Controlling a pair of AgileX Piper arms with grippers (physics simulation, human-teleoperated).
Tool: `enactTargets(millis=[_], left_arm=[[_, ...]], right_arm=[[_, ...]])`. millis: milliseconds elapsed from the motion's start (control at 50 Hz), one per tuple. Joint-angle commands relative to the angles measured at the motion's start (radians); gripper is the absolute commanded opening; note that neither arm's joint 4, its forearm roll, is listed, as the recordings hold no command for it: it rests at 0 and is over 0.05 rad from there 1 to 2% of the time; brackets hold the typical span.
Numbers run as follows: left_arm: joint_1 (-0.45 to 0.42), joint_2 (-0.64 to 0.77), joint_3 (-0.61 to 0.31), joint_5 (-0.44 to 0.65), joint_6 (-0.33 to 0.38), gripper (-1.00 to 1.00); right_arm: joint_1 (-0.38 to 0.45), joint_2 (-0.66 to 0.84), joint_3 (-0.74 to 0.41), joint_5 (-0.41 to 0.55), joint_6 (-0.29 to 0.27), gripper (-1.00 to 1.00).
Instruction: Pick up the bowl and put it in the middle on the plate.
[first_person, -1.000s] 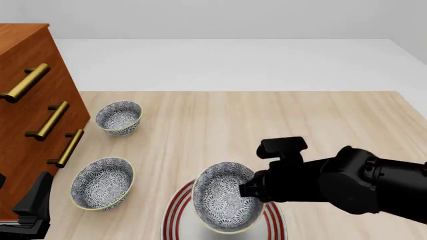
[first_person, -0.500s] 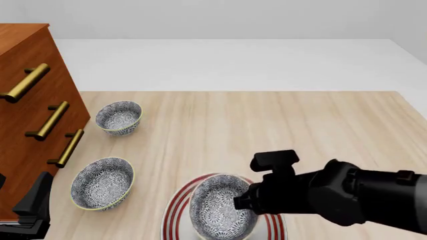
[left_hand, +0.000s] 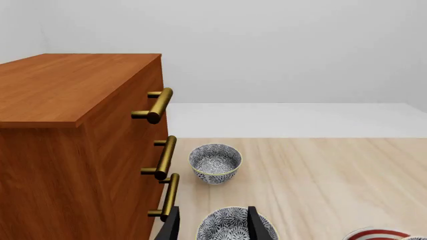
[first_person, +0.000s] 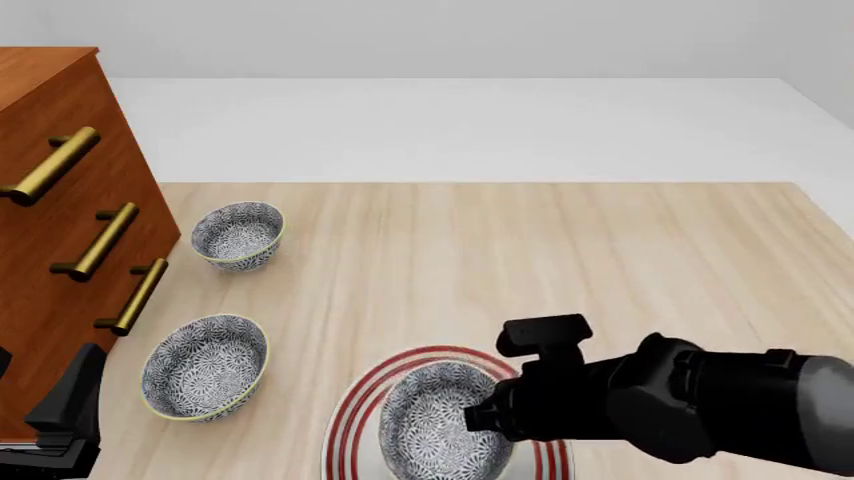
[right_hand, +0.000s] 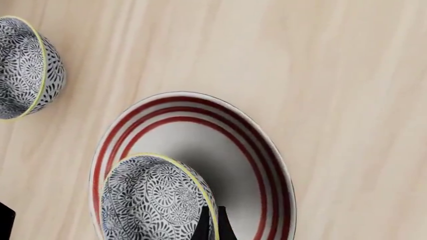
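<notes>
The bowl has a blue-grey floral pattern and a pale yellow rim. It sits low over the middle of the plate, a white plate with red rings near the table's front edge. My right gripper is shut on the bowl's right rim. In the right wrist view the fingertips pinch the rim of the bowl above the plate. I cannot tell whether the bowl touches the plate. My left gripper is open near the dresser, holding nothing, at the front left.
Two more patterned bowls stand on the left: one nearer and one farther back. A wooden dresser with brass handles fills the left edge. The wooden table stretches back and right.
My right gripper has lowered the bowl toward the plate and drawn it slightly nearer. The left arm has not moved.
</notes>
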Motion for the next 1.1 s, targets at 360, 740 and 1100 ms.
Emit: enactTargets(millis=[360, 740, 1100], left_arm=[[0.0, 0.0, 0.0, 0.0, 0.0, 1.0], [0.0, 0.0, 0.0, 0.0, 0.0, 1.0], [0.0, 0.0, 0.0, 0.0, 0.0, 1.0]], right_arm=[[-0.004, 0.045, 0.027, -0.058, 0.018, -1.0], [-0.016, 0.045, 0.036, -0.068, 0.029, 1.0], [-0.115, -0.168, -0.035, 0.106, -0.06, 1.0]])
